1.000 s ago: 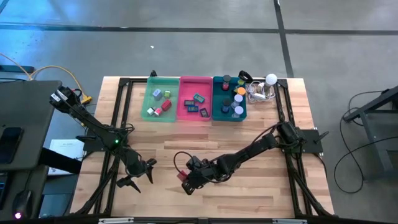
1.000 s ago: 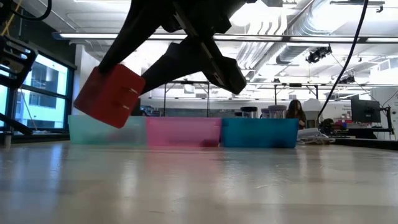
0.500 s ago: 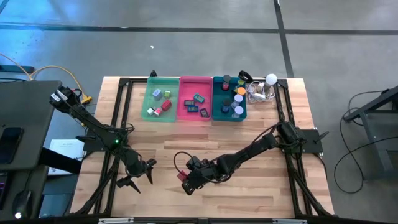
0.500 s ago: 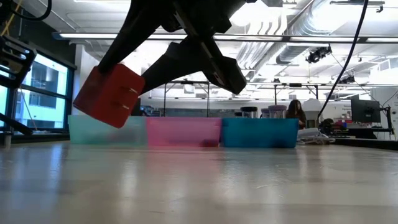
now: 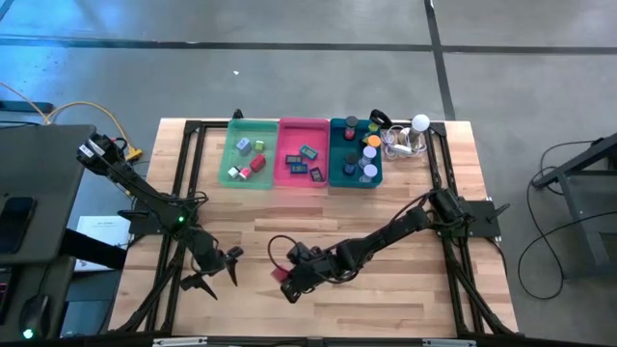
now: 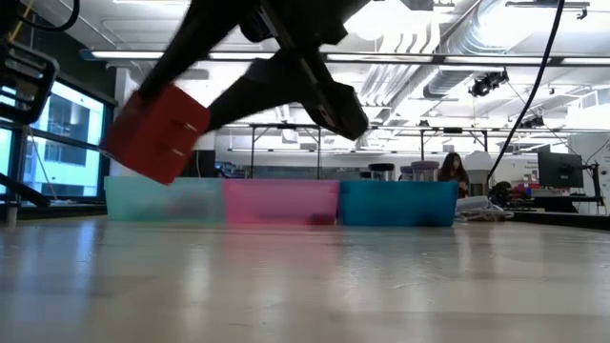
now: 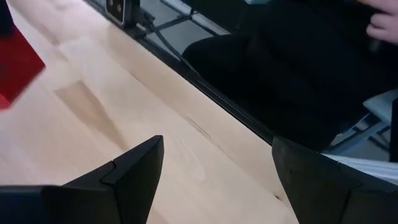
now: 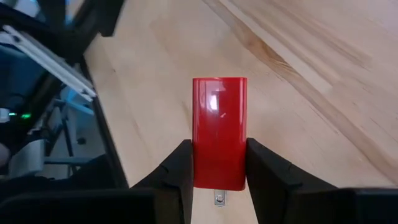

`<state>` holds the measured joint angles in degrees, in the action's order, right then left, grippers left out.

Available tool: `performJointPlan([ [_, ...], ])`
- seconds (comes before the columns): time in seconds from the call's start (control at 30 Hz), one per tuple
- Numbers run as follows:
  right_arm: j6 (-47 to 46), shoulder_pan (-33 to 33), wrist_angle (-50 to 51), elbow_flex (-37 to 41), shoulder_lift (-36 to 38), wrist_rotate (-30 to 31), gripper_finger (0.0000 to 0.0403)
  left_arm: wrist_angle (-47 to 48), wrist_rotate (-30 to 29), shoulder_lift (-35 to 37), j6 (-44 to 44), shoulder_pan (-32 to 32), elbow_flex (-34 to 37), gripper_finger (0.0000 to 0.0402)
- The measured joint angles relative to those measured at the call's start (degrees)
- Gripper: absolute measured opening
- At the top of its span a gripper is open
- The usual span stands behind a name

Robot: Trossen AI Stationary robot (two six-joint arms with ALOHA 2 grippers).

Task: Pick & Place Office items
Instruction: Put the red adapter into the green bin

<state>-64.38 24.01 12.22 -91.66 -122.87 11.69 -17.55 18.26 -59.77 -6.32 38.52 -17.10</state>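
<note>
A pale wooden worktop (image 5: pixel 386 207) of butcher-block planks carries everything, with a black metal frame (image 5: pixel 185 173) running along its left and right sides. Three trays stand side by side, touching, along its far edge: a green tray (image 5: pixel 229 154) on the left, a pink tray (image 5: pixel 285 154) in the middle and a teal tray (image 5: pixel 335 164) on the right. Just right of the teal tray, a white ball (image 5: pixel 420 122) with cables lies near the far right corner.
</note>
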Motion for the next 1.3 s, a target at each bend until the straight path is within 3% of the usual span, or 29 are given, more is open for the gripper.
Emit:
performJointPlan([
  [0.3,2.8,0.0,-5.0,0.0,0.0,-0.3,0.0103,-2.1,0.0,0.0,9.6,0.0,0.0,0.0293],
  [0.93,6.6,0.0,-12.7,0.0,0.0,-1.4,0.0103,-2.2,-0.1,0.0,18.8,0.0,0.0,0.0293],
  [1.3,7.7,0.0,-16.0,0.0,0.0,-2.0,0.0103,-2.2,-5.9,0.0,30.3,0.0,0.0,0.0293],
])
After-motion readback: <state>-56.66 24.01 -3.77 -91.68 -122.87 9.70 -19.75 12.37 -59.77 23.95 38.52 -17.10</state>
